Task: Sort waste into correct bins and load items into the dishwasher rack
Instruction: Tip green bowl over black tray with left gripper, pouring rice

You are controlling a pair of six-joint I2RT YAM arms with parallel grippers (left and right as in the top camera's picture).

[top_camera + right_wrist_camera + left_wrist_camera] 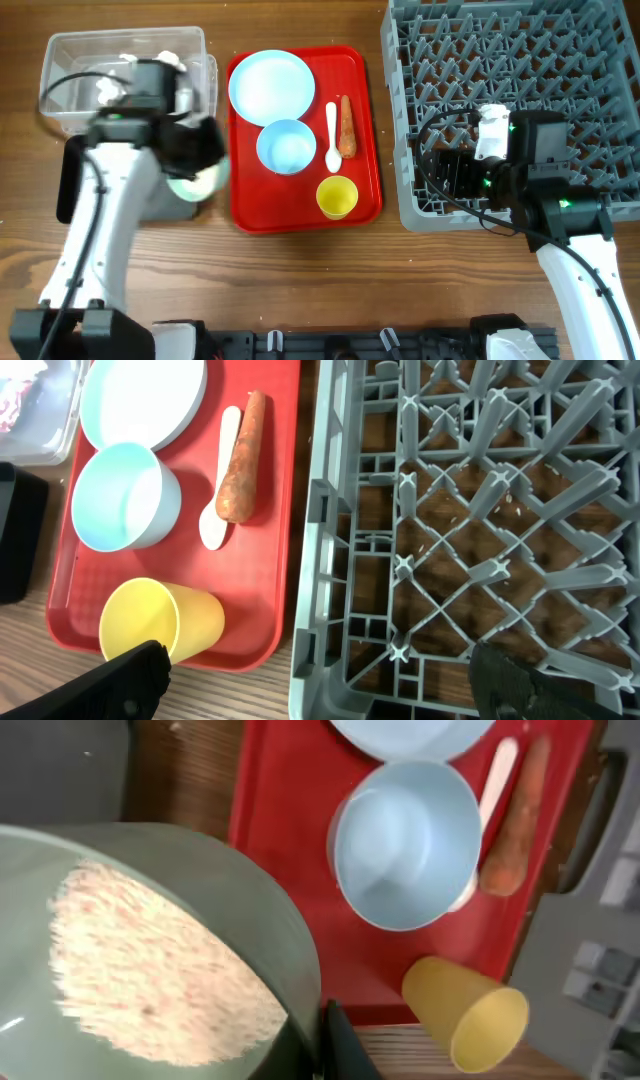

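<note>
So the left gripper point(325, 1042) is clamped tight on the rim of the mint bowl point(200, 870), and that bowl has a heap of white rice-like grains point(150, 960) sitting in it. From overhead the bowl hangs just off the left edge of the red tray point(300, 218), with the black tray point(68, 185) right beside it and the clear tub point(60, 60) a bit further back. The tub has white crumpled stuff in it, so the rice looks headed for one of these two bins, probably the black one, though that's a guess. To do the dump well, the arm should get the bowl fully over the bin before tipping, then roll the wrist slowly so the grains slide out over the low side of the rim rather than scatter on the wood. A rim pinch is a weak hold on a tilted bowl, so no jerks. Some grains may stick, so a steep tilt is worth it. The right gripper point(330, 695) has its fingers spread wide, holding nothing, over the near-left corner of the dishwasher rack point(520, 60). The plate point(271, 86), blue bowl point(286, 146), spoon point(333, 135), carrot point(347, 126) and yellow cup point(337, 196) all sit on the red tray.
</note>
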